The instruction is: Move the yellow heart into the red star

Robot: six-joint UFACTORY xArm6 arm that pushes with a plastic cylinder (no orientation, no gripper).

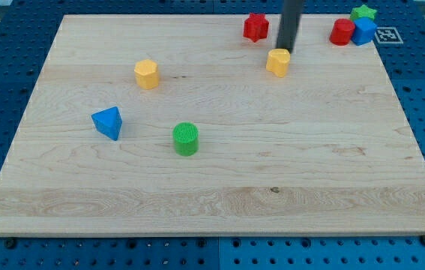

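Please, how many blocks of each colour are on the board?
Yellow: 2, yellow heart beside my tip, yellow hexagon
Red: 2, red star, red cylinder
Blue: 2, blue triangle, blue cube
Green: 2, green cylinder, green star
Total: 8

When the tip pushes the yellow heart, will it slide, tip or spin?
Probably slides: the yellow heart looks squat and flat-based on smooth board. My tip sits at its upper right edge, off-centre, so it may spin.

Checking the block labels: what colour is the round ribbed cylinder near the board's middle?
Green: the ribbed cylinder shows clearly in the camera view, right of the blue triangular block.
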